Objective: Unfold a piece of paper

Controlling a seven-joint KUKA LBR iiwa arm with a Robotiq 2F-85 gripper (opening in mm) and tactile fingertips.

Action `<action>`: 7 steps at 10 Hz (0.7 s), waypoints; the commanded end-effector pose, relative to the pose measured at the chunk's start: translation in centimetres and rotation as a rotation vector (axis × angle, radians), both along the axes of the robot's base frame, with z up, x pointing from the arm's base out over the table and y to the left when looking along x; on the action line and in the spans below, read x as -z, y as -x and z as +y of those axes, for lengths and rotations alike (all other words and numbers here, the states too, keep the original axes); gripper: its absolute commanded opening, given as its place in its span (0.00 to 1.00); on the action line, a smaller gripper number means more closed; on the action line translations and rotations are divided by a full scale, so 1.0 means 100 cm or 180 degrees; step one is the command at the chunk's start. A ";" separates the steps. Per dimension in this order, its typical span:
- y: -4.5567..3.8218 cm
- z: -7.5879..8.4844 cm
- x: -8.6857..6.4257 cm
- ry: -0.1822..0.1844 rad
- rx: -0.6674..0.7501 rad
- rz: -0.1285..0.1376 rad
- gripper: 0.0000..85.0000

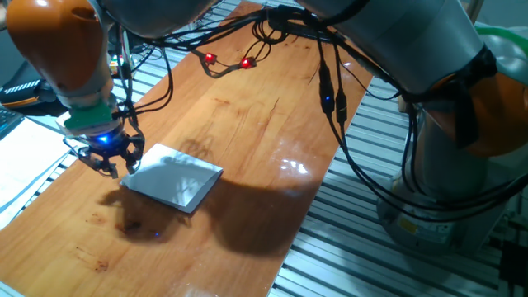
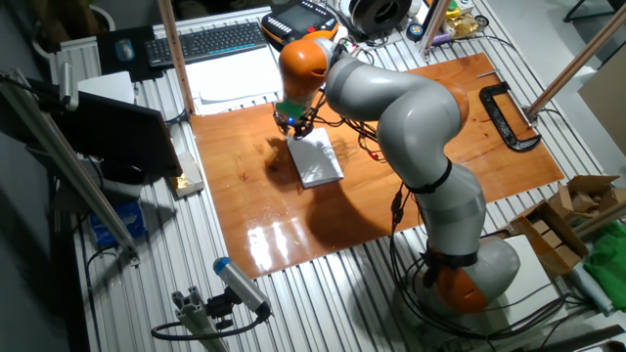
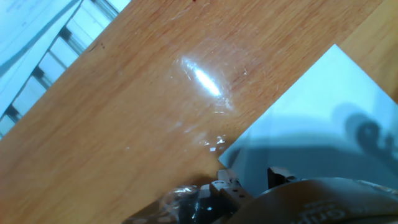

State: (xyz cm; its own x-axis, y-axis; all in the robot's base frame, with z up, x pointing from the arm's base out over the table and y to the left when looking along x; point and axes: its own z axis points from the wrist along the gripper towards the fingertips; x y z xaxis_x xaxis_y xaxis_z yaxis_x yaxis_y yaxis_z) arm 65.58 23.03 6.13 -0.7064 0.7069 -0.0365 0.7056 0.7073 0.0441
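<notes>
The piece of paper (image 1: 175, 180) is a plain white sheet lying folded and flat on the wooden table (image 1: 272, 107). It also shows in the other fixed view (image 2: 316, 158) and fills the right of the hand view (image 3: 311, 124). My gripper (image 1: 118, 165) is low at the paper's left corner, close to the table's edge. In the hand view my gripper (image 3: 252, 180) has its two fingers apart, with the paper's edge showing between them. I cannot tell whether the fingers touch the sheet. In the other fixed view the gripper (image 2: 296, 127) is at the paper's far end.
Black cables with red lights (image 1: 227, 62) hang from my arm above the table. A black clamp (image 2: 507, 115) sits at the table's right end. A keyboard (image 2: 201, 41) and printed sheets (image 2: 235, 78) lie beyond the table. The robot's base (image 2: 469, 274) stands at the front.
</notes>
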 end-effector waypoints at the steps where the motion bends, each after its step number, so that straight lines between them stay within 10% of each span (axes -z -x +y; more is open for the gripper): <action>1: -0.0013 0.001 0.003 0.0025 0.0024 -0.0010 0.41; 7: -0.0098 -0.002 0.018 0.0101 0.0053 -0.0035 0.40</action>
State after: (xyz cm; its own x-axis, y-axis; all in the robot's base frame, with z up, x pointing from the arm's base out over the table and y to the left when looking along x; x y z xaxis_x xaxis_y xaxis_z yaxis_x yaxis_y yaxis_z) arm 66.56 22.86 4.32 -0.6938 0.7170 -0.0676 0.7170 0.6965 0.0290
